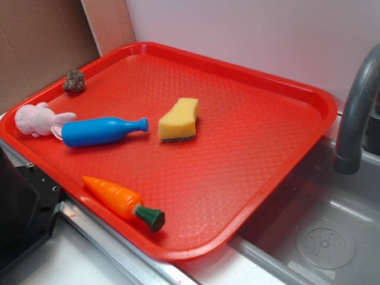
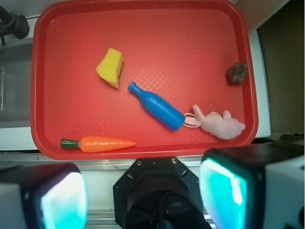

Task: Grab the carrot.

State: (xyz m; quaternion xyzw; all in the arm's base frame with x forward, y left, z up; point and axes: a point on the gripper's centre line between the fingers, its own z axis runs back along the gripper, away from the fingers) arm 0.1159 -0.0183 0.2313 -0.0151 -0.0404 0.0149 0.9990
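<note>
The orange carrot (image 1: 116, 199) with a dark green stem cap lies on the red tray (image 1: 249, 154) close to its near rim. In the wrist view the carrot (image 2: 104, 143) lies along the tray's (image 2: 190, 43) bottom edge, stem to the left. My gripper (image 2: 143, 195) is open and empty, high above, with cyan pads (image 2: 62, 202) wide apart. It hangs over the black robot base (image 2: 159, 191), off the tray and back from the carrot. The gripper does not show in the exterior view.
A blue toy bottle (image 1: 101, 130) lies mid-tray beside a pink plush bunny (image 1: 38, 120). A yellow sponge (image 1: 178, 119) sits near the centre and a brown lump (image 1: 74, 81) midway along the left rim. A grey faucet (image 1: 356, 113) and sink (image 1: 320, 237) stand to the right.
</note>
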